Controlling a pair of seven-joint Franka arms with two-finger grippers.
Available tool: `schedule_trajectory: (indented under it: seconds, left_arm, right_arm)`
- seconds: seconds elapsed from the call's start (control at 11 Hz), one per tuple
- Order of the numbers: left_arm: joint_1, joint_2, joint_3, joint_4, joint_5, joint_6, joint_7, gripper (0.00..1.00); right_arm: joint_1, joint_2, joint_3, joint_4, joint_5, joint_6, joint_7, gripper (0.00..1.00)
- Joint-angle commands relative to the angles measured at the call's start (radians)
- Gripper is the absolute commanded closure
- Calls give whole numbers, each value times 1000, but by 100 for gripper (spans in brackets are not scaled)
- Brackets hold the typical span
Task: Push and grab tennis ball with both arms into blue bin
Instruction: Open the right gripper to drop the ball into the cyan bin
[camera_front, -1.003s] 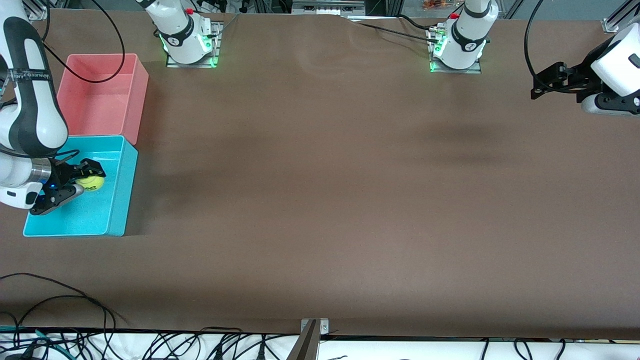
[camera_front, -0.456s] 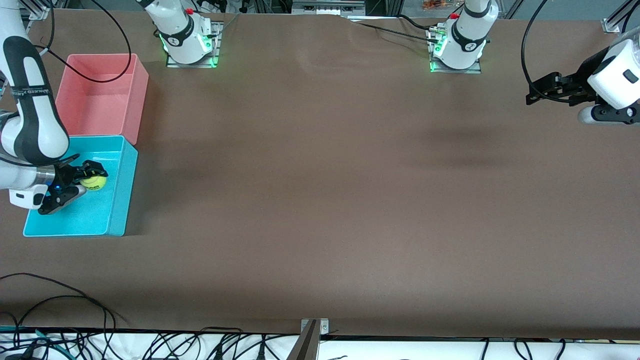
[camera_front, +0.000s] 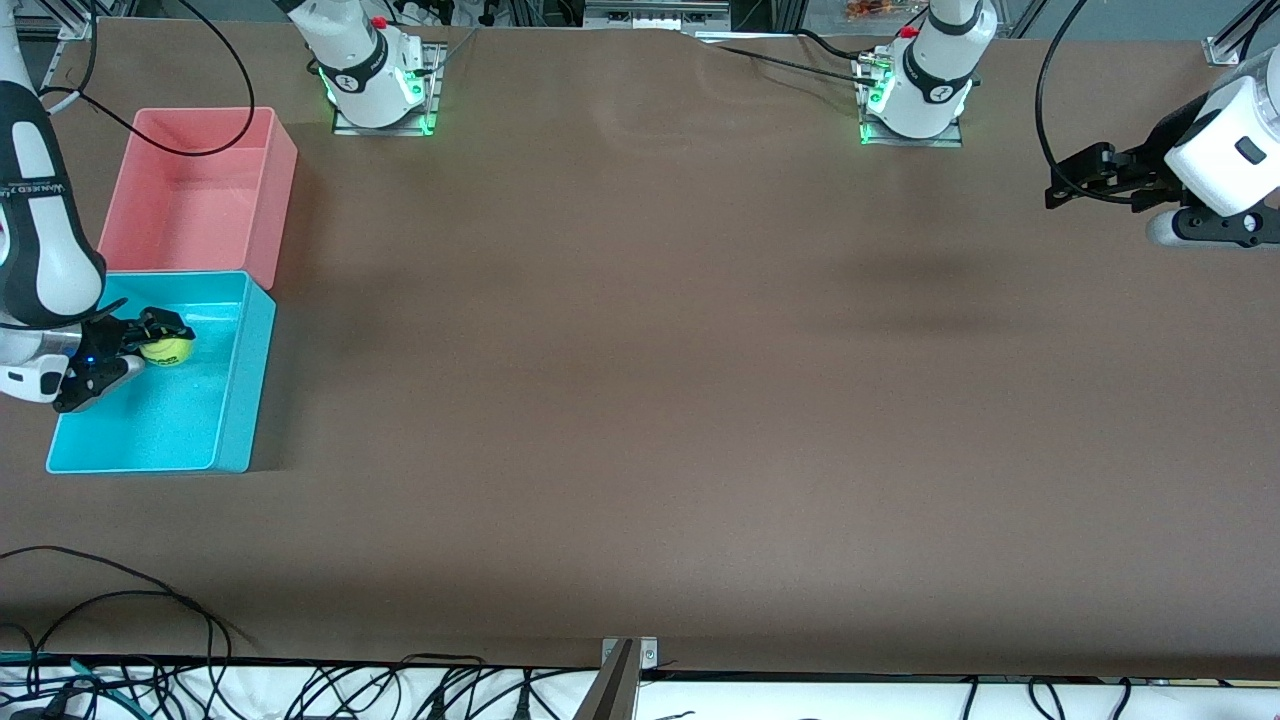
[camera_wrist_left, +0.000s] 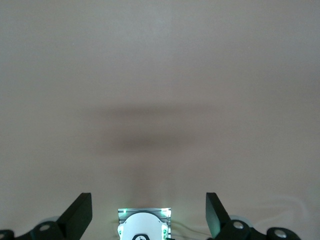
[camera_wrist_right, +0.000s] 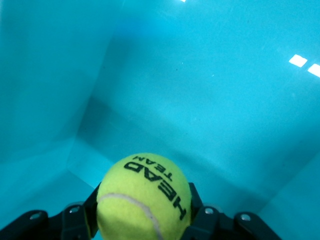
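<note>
Tennis ball (camera_wrist_right: 144, 197) clamped by right gripper (camera_front: 160, 338), print upward

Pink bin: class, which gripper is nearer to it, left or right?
Right. The right gripper holds the ball over the blue bin, which sits beside the pink bin. The left gripper waits open above the table's other end.

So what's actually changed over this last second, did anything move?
The right hand, shut on the tennis ball, lowered it toward the floor of the blue bin, without letting go. The left hand, open and empty, drifted a little toward the table's middle and away from the bases. Both bins stayed put.
</note>
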Motion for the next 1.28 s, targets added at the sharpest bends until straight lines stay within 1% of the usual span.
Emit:
schedule_trajectory:
  seconds: [0.0, 0.09, 0.46, 0.82, 1.0, 1.19]
  left_arm:
    - [2, -8, 5, 2, -19, 2, -7, 0]
    - [2, -9, 5, 1, -18, 2, 1, 0]
    - [11, -8, 6, 1, -16, 15, 2, 0]
    - [9, -8, 6, -1, -15, 11, -2, 0]
    - [11, -8, 6, -1, -15, 11, -2, 0]
    - [11, -8, 8, 1, -13, 11, 2, 0]
  right_arm:
    - [-29, 20, 15, -6, -11, -9, -8, 47]
    - [-26, 19, 16, -5, -11, -21, 2, 0]
    - [-20, 14, 18, 24, -17, -29, 6, 0]
    - [45, 11, 19, 161, -17, -214, 51, 0]
    - [62, 8, 24, 239, -13, -315, 115, 0]
    - [105, -1, 24, 311, -11, -395, 149, 0]
